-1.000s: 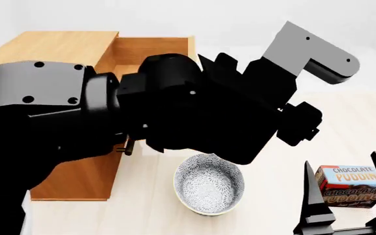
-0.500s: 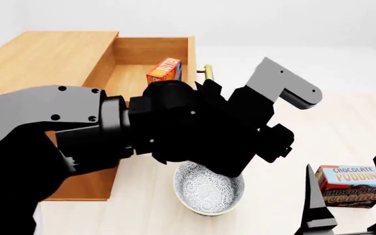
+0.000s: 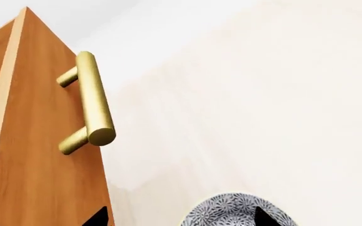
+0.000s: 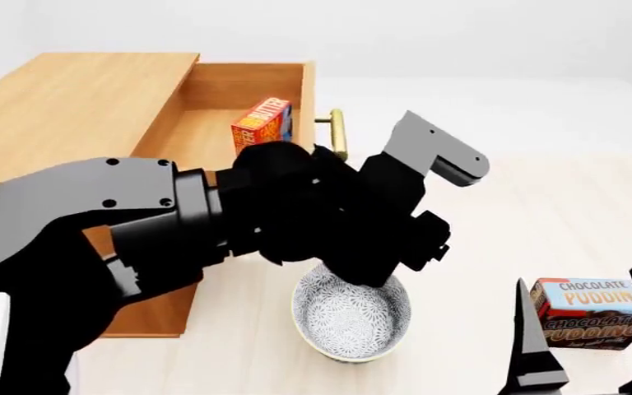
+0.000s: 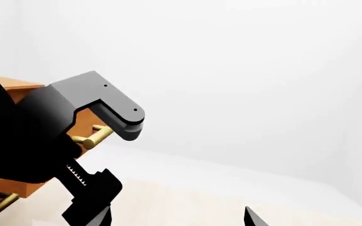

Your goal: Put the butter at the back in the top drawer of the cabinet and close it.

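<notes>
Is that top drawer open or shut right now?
Open. The top drawer is pulled out from the cabinet; the head view looks down inside it, where the butter stands.

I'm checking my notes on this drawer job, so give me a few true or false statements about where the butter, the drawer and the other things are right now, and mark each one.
1. The butter stands inside the top drawer. True.
2. The top drawer is fully shut. False: it stands pulled out from the cabinet, its inside open to view.
3. The left gripper is clamped on the brass handle. False: in the left wrist view the handle is apart from the fingertips, with nothing between them.
4. A patterned bowl sits on the floor in front of the cabinet. True.
5. The chocolate pudding box lies in the bowl. False: it stands on the floor apart from the bowl, near the right gripper.
</notes>
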Robot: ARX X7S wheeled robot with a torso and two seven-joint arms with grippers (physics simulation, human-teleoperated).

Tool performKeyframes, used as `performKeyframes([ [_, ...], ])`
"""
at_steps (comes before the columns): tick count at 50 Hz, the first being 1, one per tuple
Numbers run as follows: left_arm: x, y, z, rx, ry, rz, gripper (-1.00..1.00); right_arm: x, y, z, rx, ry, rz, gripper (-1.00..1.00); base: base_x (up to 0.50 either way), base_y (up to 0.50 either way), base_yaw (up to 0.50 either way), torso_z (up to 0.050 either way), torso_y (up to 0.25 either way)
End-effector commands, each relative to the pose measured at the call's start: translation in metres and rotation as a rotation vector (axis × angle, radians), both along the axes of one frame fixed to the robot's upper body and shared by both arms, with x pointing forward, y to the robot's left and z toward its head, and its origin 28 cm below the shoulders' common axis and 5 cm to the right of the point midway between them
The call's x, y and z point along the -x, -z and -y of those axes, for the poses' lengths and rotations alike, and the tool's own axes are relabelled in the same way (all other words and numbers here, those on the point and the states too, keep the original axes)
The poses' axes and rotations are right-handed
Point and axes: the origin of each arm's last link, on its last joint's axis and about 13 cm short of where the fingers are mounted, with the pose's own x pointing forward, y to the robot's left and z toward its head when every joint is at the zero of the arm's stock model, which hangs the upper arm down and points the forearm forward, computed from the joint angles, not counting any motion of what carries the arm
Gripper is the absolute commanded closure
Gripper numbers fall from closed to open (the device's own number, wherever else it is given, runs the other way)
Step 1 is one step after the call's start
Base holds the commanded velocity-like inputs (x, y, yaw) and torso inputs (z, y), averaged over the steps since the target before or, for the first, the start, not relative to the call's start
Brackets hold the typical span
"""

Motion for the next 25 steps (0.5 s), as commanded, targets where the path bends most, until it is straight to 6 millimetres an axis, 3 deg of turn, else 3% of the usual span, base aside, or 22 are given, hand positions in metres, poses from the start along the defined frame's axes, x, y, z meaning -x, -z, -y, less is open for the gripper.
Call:
performKeyframes([
  [1,-0.007,0.012,-0.005,-0.037,-0.051,-0.049,-1.00,0.001,0.001,0.000,-0.001,0.003,0.001,-1.00,0.00,0.00,0.00,0.000,0.000],
  [25,-0.018,0.012,-0.015,-0.163,-0.206,-0.030,-1.00,0.000,0.000,0.000,0.001,0.001,0.003,-1.00,0.00,0.00,0.00,0.000,0.000],
])
